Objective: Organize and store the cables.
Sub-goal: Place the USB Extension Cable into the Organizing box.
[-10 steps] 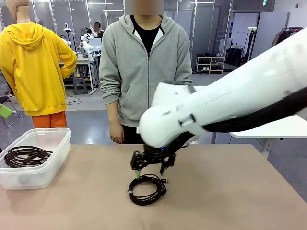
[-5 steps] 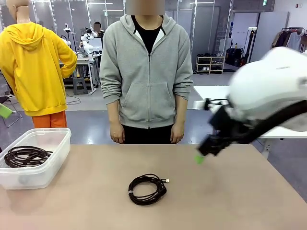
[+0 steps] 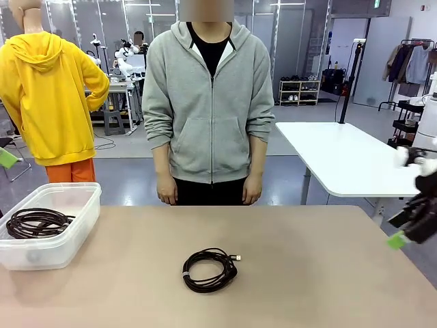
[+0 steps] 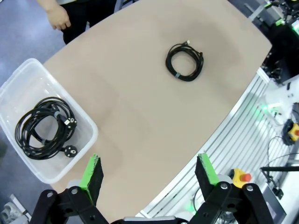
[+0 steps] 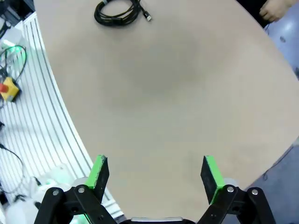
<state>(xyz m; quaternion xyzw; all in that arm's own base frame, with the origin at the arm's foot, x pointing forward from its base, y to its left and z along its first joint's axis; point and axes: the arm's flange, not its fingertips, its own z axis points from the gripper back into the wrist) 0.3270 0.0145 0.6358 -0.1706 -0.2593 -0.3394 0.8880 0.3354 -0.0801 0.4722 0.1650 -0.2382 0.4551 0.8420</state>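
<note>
Nearest the robot, both wrist views look down past spread green pads: the left claw (image 4: 147, 175) stands released and empty high over its end of the bench (image 3: 321, 273), and the right claw (image 5: 155, 176) is likewise released, holding nothing. In the front view the right claw (image 3: 410, 229) hangs off past the bench's right edge, well apart from anything it might pick up.

Near the middle of the bench lies the loose cable coil (image 3: 209, 269), a flat round loop of thin black cord with a small connector tip poking out on one side (a pale band cinches it at one point). Nothing touches it.

At the left end sits the clear plastic bin (image 3: 82, 205), and in it a bundle of stored cables (image 4: 44, 128), one ending in a chunky round plug.

The step in hand, as I judge it, is fetching the loose coil for the bin. To do that well, come straight down over one arc of the loop with the pads straddling all its turns, not the hollow centre, and close low against the bench so no strand slips free; avoid pinching the connector tip.

Beyond the far edge a person (image 3: 208, 102) in a grey hoodie stands with arms at the sides.
</note>
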